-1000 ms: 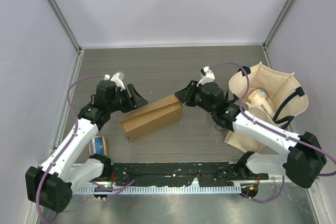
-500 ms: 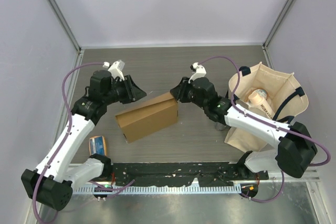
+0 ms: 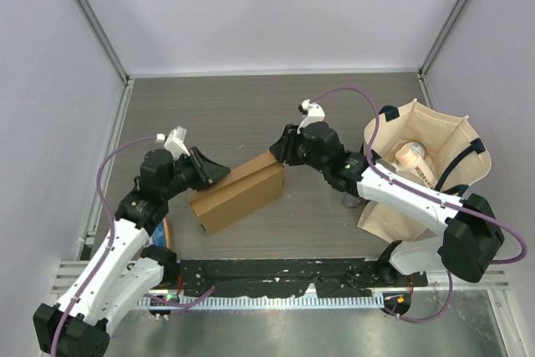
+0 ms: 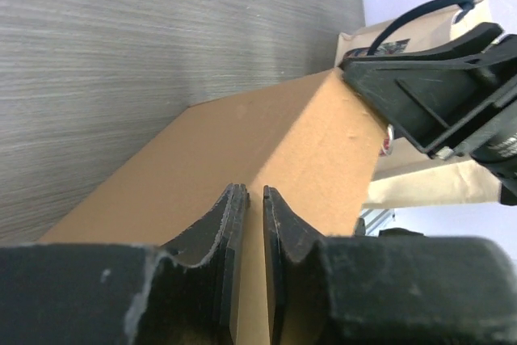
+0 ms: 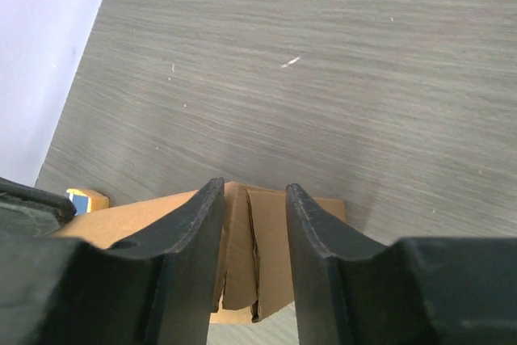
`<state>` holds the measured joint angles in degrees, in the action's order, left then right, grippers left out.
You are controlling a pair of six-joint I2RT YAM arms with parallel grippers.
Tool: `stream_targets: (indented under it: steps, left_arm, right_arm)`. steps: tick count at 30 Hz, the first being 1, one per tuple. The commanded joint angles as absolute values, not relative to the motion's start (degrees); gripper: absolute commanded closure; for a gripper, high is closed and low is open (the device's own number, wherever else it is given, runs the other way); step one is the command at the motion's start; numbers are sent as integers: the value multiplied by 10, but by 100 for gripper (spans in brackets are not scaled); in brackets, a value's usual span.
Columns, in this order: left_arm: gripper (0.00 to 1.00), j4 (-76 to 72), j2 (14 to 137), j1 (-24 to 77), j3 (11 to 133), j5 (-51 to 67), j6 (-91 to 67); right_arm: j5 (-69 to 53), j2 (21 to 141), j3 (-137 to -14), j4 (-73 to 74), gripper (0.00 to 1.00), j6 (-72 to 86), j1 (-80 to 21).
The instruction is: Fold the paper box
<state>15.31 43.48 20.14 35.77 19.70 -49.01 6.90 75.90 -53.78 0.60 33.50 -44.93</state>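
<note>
**Box Attended at Both Ends**

The paper box (image 3: 238,192) lies diagonally at mid-tabletop (image 3: 251,106), between the two arms. The left gripper (image 3: 219,171) sits at its left end, jaws nearly together; whether they pinch cardboard cannot be told. The right gripper (image 3: 281,151) holds its jaws apart above the end flaps (image 5: 254,256), probably to press them in.

A grey wood-grain tabletop (image 3: 251,114) is filling the middle of the overhead view. A plain brown corrugated cardboard box (image 3: 238,194), shallow and rectangular, is lying on it just left of centre, turned at a slant. A beige cloth tote bag (image 3: 447,135) with dark handles is sitting at the right edge, well apart from the box. A small orange-and-blue packet (image 5: 85,198) is lying at the lower left, near the box, only partly showing.
</note>
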Motion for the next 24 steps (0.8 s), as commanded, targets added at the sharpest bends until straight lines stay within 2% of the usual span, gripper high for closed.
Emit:
stream_targets:
  steps: [1,5,8,13,16,20,24]
  left_arm:
    - [80,184,432,204,342,163,-502]
    - [77,206,451,204,381,165,-476]
    - [70,224,467,204,411,169,-459]
    - [50,258,486,204,471,163,-415]
    - [44,297,490,204,510,159,-389]
    - [47,309,479,204,496,177,-385]
    - [57,277,453,205,427,205,-426]
  right_arm:
    - [61,766,-582,86,54,305,-448]
    - [7,755,-611,100,38,298,-428]
    - [-40,743,-620,101,32,278,-426]
    - [-83,738,-598,76,29,261,-427]
    - [-82,734,-564,42,28,247,-438]
    - [-30,718,-491,-33,28,215,-460]
    - [58,704,-406,-114,28,183,-482]
